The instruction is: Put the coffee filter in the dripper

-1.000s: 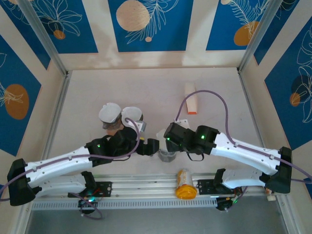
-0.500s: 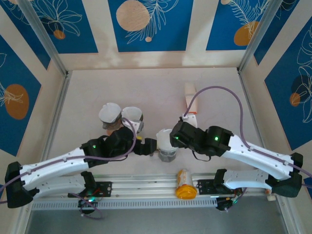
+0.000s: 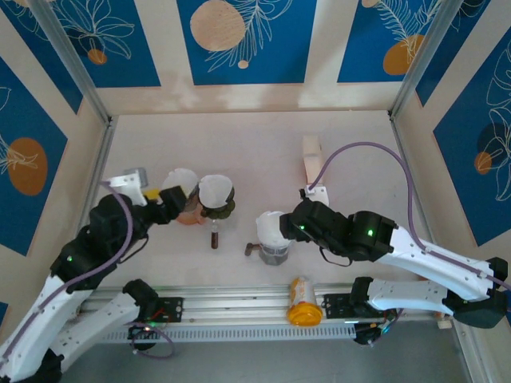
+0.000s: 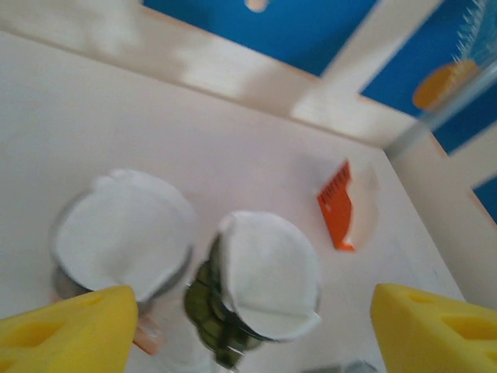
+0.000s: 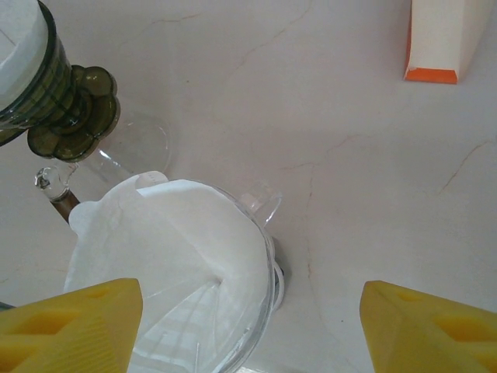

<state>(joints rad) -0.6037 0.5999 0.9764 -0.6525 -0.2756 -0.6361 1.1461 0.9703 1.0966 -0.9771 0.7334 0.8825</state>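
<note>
Coffee filter (image 5: 175,249) seated in glass dripper (image 5: 264,210), near front-middle of table (image 3: 255,152). Right gripper (image 5: 250,325) spread wide, fingers flanking dripper. Left gripper (image 4: 252,330) also spread, above two other filter-lined cups (image 4: 124,233).

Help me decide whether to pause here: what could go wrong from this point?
The filter sits lopsided in the dripper, its left edge poking above the rim; it may slump or pop out. The open right pincer straddles the dripper, so a careless retreat might clip the rim and tip it. The left pincer hovers near two other filter-lined drippers and could nudge them.
</note>
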